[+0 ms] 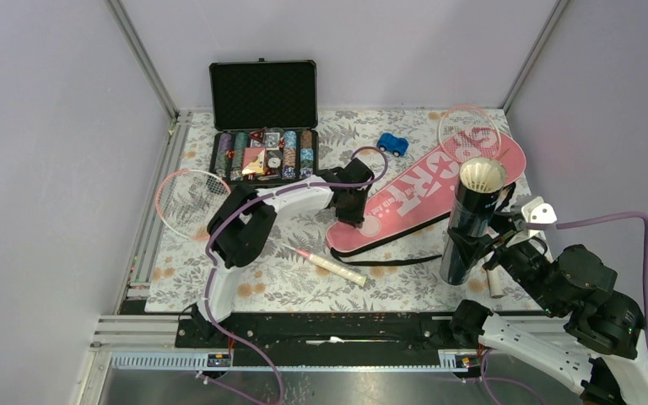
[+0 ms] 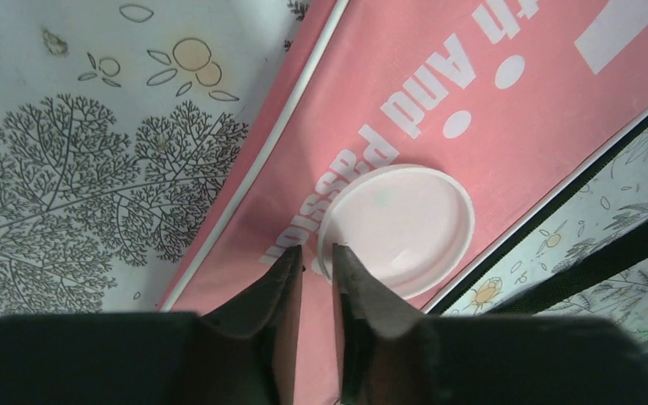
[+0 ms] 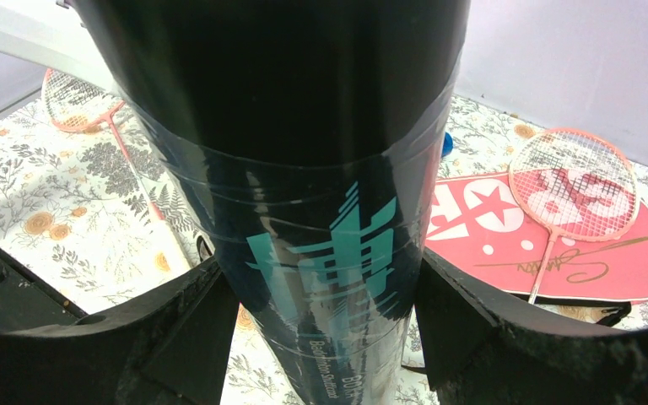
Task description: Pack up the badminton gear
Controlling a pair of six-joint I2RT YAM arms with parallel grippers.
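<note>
The black tube with teal print is held up in the air at the right, its top open on white shuttlecocks. My right gripper is shut on the tube. The pink "SPORT" cover lies slantwise mid-table. A round white lid lies on its near end. My left gripper hovers there. In the left wrist view its fingertips are a narrow gap apart, straddling the rim of the lid. One pink racket lies at the left. The other rests on the cover's far end.
An open black case of poker chips stands at the back left. A small blue toy car sits beside it. The cover's black strap trails on the flowered cloth. The left racket's white handle points to the middle front.
</note>
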